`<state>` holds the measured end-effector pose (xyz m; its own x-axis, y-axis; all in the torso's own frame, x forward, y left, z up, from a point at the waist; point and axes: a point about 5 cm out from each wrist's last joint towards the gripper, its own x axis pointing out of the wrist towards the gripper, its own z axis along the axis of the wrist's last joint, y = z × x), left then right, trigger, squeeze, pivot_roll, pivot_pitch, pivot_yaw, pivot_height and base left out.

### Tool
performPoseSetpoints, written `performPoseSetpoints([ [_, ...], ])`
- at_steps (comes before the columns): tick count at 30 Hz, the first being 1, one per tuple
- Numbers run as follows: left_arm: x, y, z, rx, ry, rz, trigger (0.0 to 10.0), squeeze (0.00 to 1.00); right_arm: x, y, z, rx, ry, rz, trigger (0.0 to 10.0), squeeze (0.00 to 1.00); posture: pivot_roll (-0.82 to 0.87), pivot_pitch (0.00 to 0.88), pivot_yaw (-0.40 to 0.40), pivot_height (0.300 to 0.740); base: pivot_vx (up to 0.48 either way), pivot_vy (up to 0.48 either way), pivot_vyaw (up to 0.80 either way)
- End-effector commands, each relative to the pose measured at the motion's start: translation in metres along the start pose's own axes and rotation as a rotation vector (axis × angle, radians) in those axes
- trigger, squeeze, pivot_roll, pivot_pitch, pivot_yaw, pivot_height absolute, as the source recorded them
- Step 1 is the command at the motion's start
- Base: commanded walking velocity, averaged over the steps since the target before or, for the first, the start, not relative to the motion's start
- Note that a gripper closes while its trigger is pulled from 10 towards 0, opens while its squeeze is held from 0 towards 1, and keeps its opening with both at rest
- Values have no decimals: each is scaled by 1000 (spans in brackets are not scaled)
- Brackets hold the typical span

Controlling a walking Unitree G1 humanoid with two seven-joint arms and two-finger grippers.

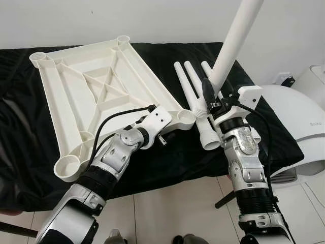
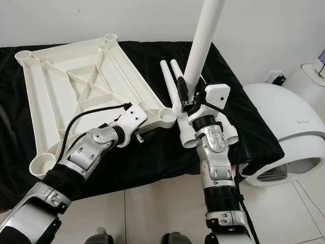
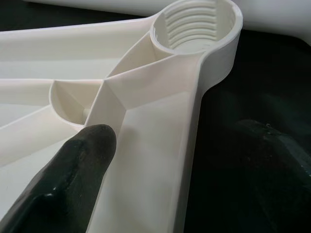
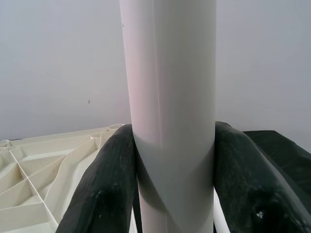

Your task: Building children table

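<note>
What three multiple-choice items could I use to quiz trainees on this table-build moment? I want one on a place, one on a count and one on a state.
1. Where does the tabletop panel lie?
A. On the floor tiles
B. Underside up on the black cloth
C. Leaning on the wall

2. How many loose legs lie on the cloth beside the panel?
A. One
B. Three
C. Six

3. What is the right end effector doing?
A. Hanging idle
B. Pressing the cloth
C. Gripping a white leg held upright

Answers:
1 B, its ribs and threaded corner socket face up on the cloth.
2 B, three white tubes lie side by side.
3 C, both black fingers clamp the leg in the right wrist view.

The left end effector rests at the panel's near corner.
</note>
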<state>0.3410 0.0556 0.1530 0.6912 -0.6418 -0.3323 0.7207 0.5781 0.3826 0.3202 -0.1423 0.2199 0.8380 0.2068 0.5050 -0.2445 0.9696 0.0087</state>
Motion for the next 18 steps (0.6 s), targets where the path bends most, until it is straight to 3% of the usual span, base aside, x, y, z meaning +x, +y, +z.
performPoseSetpoints([
  [1,0,-10,-10,-3,53,-147,10000,0,1,0,5,-16,-27,5,10000,0,75,151,-11,740,0,0,0],
  [7,-14,1,8,-34,-40,-117,10000,0,-1,0,5,-17,-25,8,10000,0,72,148,-14,740,0,0,0],
  [12,-50,10,44,-68,-254,-119,10000,0,0,3,2,-10,-17,21,10000,0,86,143,-27,740,0,0,0],
  [16,-57,12,49,-70,-292,-110,10000,0,0,4,2,-7,-15,26,10000,0,88,142,-28,740,0,0,0],
  [18,-69,23,52,-118,-366,-2,10000,0,1,7,-2,17,3,42,10000,0,104,139,-42,740,0,0,0],
])
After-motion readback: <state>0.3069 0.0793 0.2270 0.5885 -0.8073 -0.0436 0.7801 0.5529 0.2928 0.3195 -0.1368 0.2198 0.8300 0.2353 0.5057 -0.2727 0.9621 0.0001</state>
